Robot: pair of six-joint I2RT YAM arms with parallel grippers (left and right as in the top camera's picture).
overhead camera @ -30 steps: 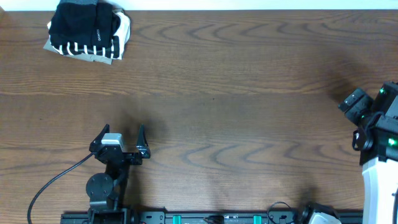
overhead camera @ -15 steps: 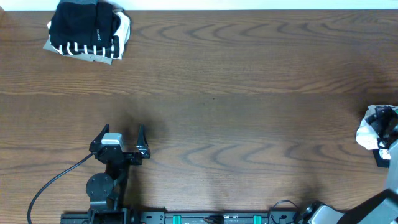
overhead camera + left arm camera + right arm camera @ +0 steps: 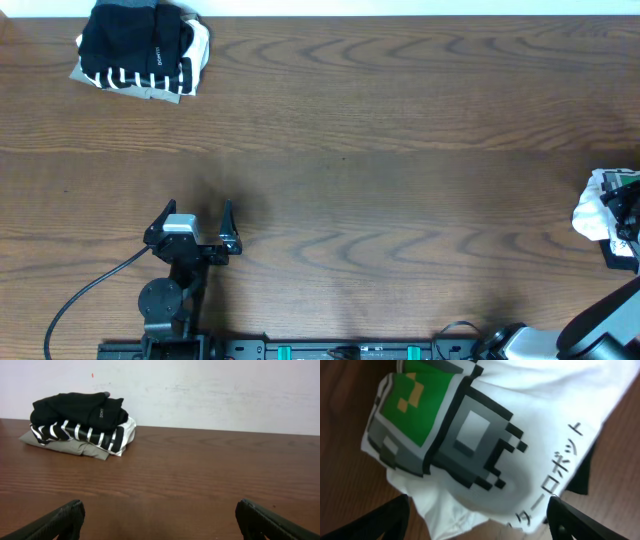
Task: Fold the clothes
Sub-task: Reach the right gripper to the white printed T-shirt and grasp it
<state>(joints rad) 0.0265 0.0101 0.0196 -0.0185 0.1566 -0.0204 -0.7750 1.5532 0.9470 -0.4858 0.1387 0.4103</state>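
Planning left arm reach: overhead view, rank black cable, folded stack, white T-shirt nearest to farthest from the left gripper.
1. black cable, lower left, by the left gripper
2. folded stack, far left corner
3. white T-shirt, right edge

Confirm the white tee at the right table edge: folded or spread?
Neither: bunched. The white tee sits as a crumpled lump at the table edge, and the right wrist view shows its print creased and bulging.

The left arm [image 3: 172, 275] is black, with a silver block [image 3: 178, 225] at its wrist, a looping black cable [image 3: 80, 298] and a black left gripper [image 3: 198, 206]; the right arm [image 3: 603, 322] looks white and black.
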